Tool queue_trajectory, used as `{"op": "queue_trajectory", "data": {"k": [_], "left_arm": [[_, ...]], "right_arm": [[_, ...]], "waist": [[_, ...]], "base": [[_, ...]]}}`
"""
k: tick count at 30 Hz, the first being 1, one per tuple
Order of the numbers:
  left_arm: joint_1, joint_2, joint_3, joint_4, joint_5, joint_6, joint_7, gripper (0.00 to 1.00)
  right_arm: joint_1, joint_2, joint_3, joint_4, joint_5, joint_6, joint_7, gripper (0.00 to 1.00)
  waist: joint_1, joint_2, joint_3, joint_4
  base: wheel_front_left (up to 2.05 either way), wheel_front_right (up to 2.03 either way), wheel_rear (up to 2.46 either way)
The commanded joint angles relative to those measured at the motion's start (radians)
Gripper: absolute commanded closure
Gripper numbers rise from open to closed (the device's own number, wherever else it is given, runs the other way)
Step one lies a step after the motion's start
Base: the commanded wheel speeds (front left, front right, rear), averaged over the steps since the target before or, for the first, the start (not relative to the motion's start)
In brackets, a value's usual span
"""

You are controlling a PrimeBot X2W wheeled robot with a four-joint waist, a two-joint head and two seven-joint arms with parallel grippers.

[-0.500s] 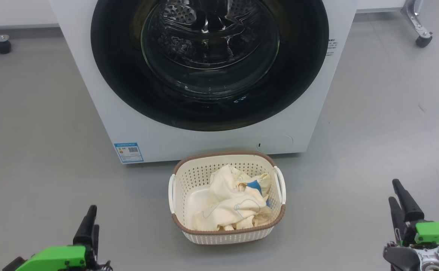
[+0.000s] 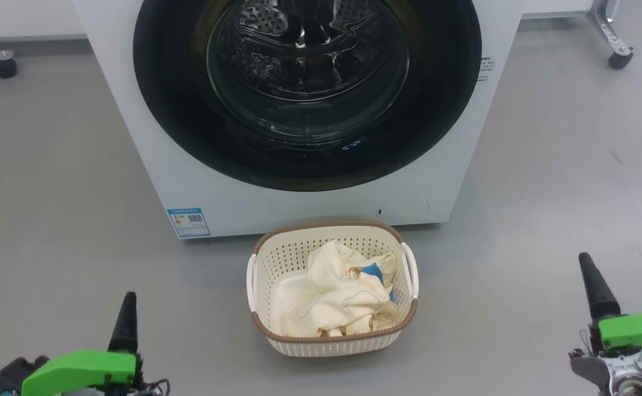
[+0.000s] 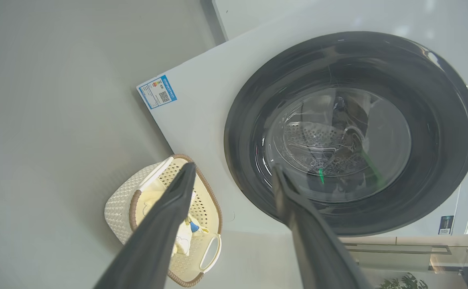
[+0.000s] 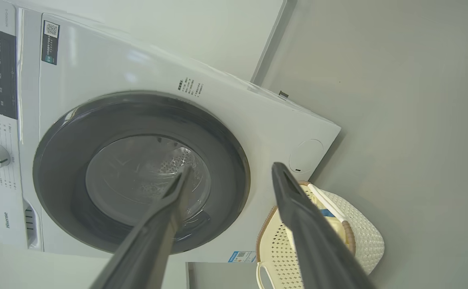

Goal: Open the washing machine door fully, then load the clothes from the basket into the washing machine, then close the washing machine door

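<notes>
Glossy black round washing machine door [image 2: 309, 159] is shut, upper centre. Cream perforated plastic basket [image 2: 332, 346] below holds pale yellow clothes [image 2: 337, 297]. Left gripper [image 3: 234, 166] and right gripper [image 4: 229, 166] are spread wide and empty.

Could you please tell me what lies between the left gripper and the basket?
Nothing but bare grey floor: in the head view, the stretch from the left gripper to the basket holds no object.

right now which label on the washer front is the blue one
The sticker at the lower left corner of the washing machine, just left of the basket. The other label, right of the door, is black print on white.
</notes>
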Motion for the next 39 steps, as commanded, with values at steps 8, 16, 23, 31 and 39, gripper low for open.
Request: {"op": "queue_trajectory", "data": {"k": [8,16,23,31,39], "left_arm": [[-0.069,0.007,0.017,-0.048,0.154,-0.001,-0.032,0.00],[-0.080,0.004,0.012,-0.057,0.290,0.003,-0.055,0.00],[-0.087,0.003,0.005,-0.065,0.393,0.008,-0.073,0.00],[-0.095,0.002,-0.007,-0.065,0.504,0.007,-0.096,0.00],[-0.107,0.002,-0.020,-0.049,0.599,0.014,-0.119,0.00]], "right_arm": [[-0.075,-0.033,-0.007,-0.047,-0.181,-0.001,-0.033,0.00],[-0.081,-0.029,-0.019,-0.059,-0.351,-0.002,-0.056,0.00],[-0.081,-0.024,-0.025,-0.072,-0.482,-0.002,-0.074,0.00],[-0.080,-0.012,-0.035,-0.090,-0.637,-0.002,-0.094,0.00],[-0.072,-0.001,-0.035,-0.113,-0.763,-0.002,-0.108,0.00]], "waist": [[-0.0001,0.0000,0.002,0.003],[-0.0001,0.0000,0.002,0.005],[-0.0001,0.0000,0.004,0.005],[-0.0001,0.0000,0.005,0.004],[-0.0001,0.0000,0.006,0.003]], "base": [[0.00,0.00,0.00],[0.00,0.00,0.00],[0.00,0.00,0.00],[0.00,0.00,0.00],[0.00,0.00,0.00]]}}
